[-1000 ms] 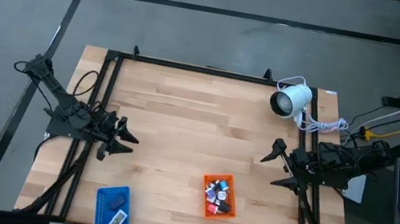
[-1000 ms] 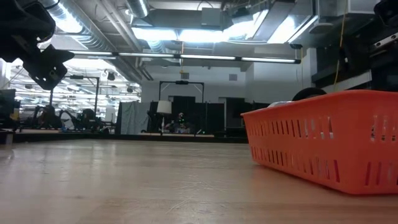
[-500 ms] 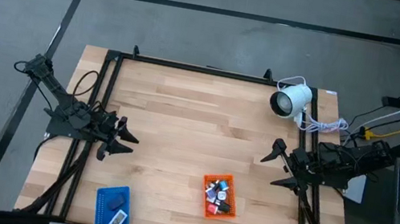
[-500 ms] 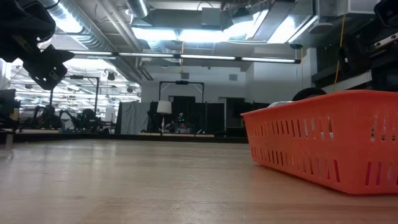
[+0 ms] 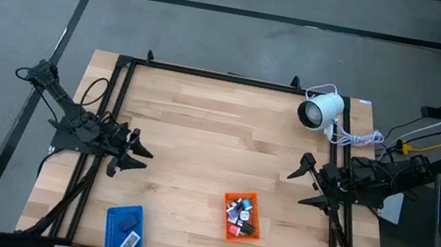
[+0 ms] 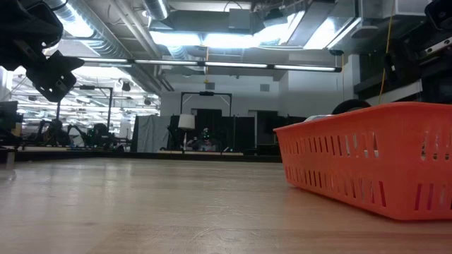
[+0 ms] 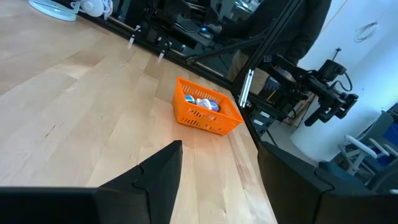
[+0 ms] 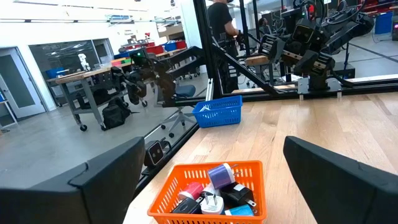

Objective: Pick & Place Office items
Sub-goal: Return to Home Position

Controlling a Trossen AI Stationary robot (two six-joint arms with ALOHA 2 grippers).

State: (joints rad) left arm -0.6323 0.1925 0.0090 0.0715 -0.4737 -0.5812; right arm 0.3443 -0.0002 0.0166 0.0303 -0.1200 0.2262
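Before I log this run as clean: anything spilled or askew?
Nothing spilled on the table. The orange bin and blue bin sit slightly turned relative to its edges; the left claw and right claw wait open at its sides.

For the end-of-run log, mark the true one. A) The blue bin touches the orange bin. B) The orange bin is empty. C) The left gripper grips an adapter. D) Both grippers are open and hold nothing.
D: the left gripper and right gripper both show spread fingers with nothing between them.
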